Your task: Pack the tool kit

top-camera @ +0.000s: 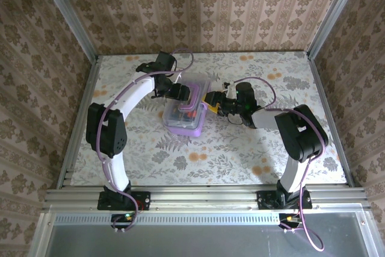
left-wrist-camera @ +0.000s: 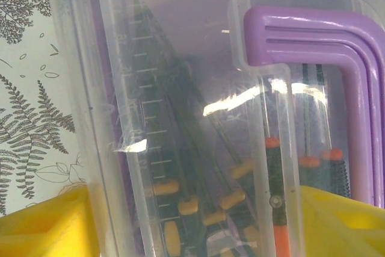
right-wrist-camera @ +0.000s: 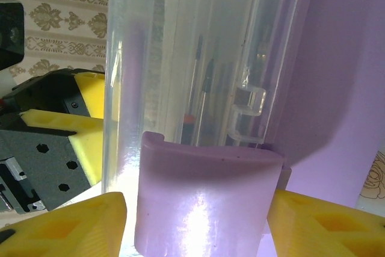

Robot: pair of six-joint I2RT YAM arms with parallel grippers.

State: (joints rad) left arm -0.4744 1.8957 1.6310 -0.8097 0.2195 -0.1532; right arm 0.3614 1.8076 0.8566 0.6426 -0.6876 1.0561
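Two end effectors, one little case
Case (top-camera: 183, 128) sits mid-desk (top-camera: 240, 161) with the screwdrivers (left-wrist-camera: 274, 197) already inside under the clear lid (left-wrist-camera: 180, 58), so my guess is we're at the closing-up stage. My left end effector (left-wrist-camera: 192, 230) is spread wide across the lid beside the handle (left-wrist-camera: 313, 34), one pad at each side, most likely to stop the case skating around. Can't tell if the pads are actually pressing or just bracketing it. My right end effector (right-wrist-camera: 195, 233) is at the case's right side, open, with the purple latch (right-wrist-camera: 207, 197) sitting between the pads and a sliver of daylight on at least one side, so nothing gripped. Reckon it's lined up to snap that latch. Slippery plastic though, so a skewed push could shove the whole case.
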